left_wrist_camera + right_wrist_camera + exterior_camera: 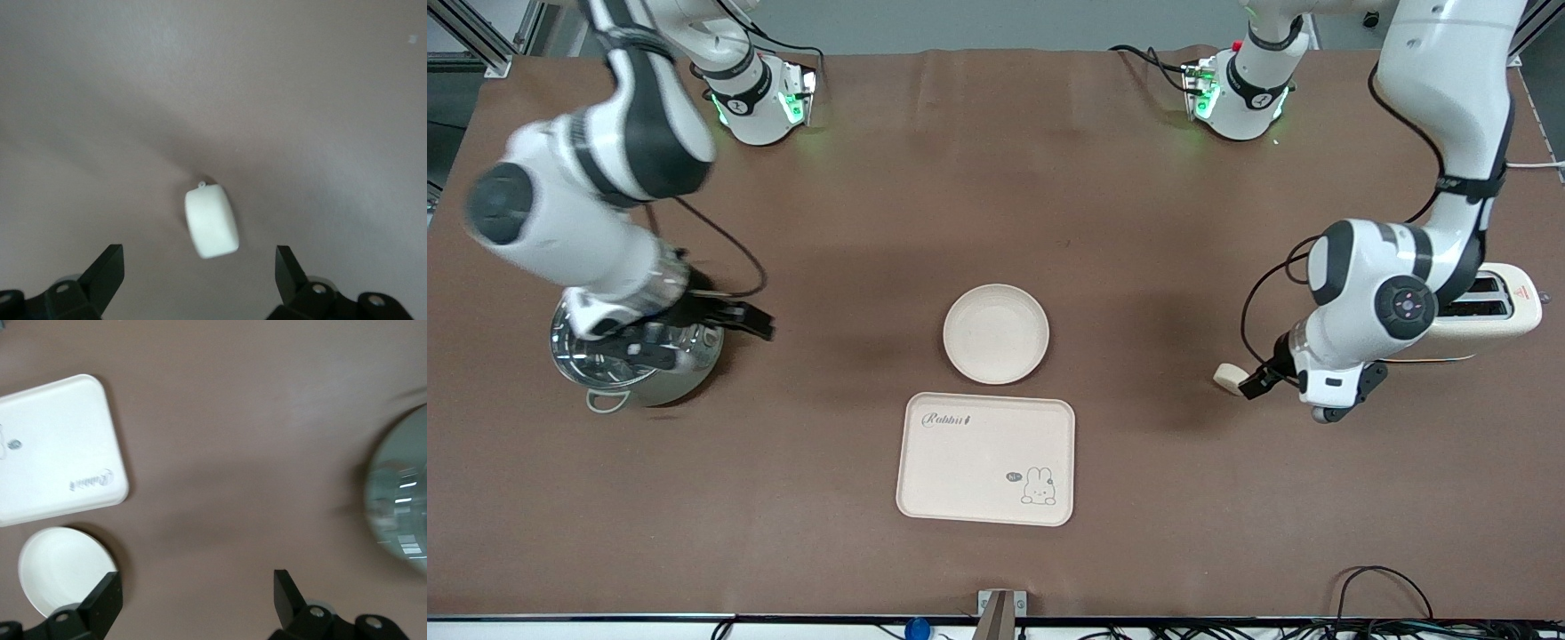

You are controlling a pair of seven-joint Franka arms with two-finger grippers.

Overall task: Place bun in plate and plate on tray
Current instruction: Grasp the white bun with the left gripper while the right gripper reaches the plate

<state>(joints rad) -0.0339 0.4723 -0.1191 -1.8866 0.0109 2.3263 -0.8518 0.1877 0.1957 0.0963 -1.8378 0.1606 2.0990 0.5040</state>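
The bun lies on the brown table toward the left arm's end, beside the toaster; in the left wrist view the bun sits just ahead of the jaws. My left gripper is still above it, open and empty. The plate sits empty at mid-table, and the Rabbit tray lies empty just nearer the front camera. My right gripper hangs open and empty by the steel pot. The right wrist view shows the plate and tray.
A steel pot stands toward the right arm's end, partly under the right arm; its edge shows in the right wrist view. A cream toaster stands at the left arm's end, partly hidden by that arm.
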